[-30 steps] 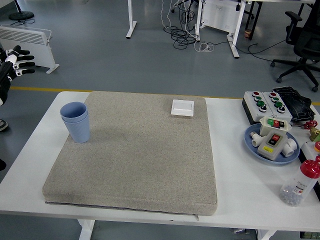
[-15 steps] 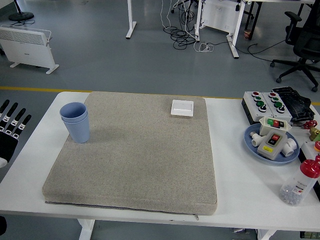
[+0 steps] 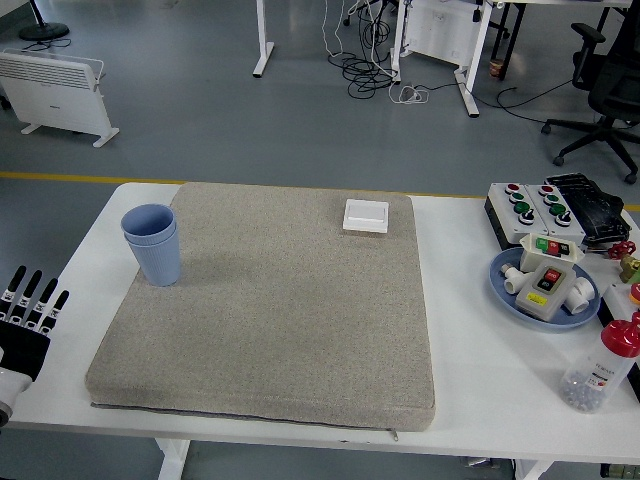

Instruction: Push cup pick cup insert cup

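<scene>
cups: two blue cups [image 3: 152,243] nested as one stack, upright, on the far-left corner of the grey mat [image 3: 270,310]; insert looks already done.
left hand: [image 3: 25,322] at the picture's left edge, over the near-left part of the white surface [image 3: 480,390], well apart from the stack.
fingers: [image 3: 32,297] straight and spread, pointing away from the robot, holding nothing.
right hand: not in view.
risk 1: stack sits close to the mat's left edge; a sideways brush from the left arm would likely tip it or push it off onto the surface.
risk 2: inner cup seems only partly seated; a knock could pop it loose.
other items: white switch plate [image 3: 365,215] at the mat's far side; blue plate [image 3: 543,283] of parts and a red-capped bottle [image 3: 600,367] on the right, well clear of the cups.
change vs earlier: left hand is lower and nearer the robot than half a second ago, further from the cups; a second ago it was up at the far left edge. Cups unmoved.
</scene>
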Tool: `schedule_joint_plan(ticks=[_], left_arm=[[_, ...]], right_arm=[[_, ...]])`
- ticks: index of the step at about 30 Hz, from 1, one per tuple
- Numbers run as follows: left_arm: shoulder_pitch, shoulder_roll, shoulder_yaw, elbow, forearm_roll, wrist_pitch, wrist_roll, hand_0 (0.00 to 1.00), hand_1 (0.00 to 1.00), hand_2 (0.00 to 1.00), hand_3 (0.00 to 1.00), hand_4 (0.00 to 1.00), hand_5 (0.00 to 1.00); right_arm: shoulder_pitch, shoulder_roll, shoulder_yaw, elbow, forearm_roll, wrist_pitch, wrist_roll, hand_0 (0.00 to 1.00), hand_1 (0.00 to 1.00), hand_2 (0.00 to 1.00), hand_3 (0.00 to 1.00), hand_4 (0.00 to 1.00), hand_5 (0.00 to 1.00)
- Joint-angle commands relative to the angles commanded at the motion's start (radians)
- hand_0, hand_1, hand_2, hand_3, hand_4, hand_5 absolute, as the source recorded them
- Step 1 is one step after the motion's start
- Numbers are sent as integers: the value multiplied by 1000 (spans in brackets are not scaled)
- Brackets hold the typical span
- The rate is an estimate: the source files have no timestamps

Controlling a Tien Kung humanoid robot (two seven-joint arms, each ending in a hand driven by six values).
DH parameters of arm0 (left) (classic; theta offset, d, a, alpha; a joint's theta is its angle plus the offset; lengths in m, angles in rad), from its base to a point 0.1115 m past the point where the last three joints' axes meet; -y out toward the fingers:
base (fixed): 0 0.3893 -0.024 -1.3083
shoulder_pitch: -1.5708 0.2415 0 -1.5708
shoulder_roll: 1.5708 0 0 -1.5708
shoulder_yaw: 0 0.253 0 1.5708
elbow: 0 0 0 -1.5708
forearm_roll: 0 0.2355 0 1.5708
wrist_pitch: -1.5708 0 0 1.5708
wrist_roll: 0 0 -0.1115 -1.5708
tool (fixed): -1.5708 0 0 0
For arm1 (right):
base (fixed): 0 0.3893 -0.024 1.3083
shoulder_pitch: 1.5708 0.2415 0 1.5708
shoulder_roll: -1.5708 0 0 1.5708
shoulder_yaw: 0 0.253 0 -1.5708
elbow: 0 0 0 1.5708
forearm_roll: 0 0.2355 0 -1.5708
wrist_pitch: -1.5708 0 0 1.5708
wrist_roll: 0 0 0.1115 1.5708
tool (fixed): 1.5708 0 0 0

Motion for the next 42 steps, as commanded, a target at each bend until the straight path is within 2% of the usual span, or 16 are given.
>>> schedule_joint_plan(ticks=[42], left_arm=[[-22,-8,-2,6,5,-4,7,850,856,921,834,705,998]], right_arm=[[9,-4,7,0,-4,0,3,725,647,644,575,120,465]])
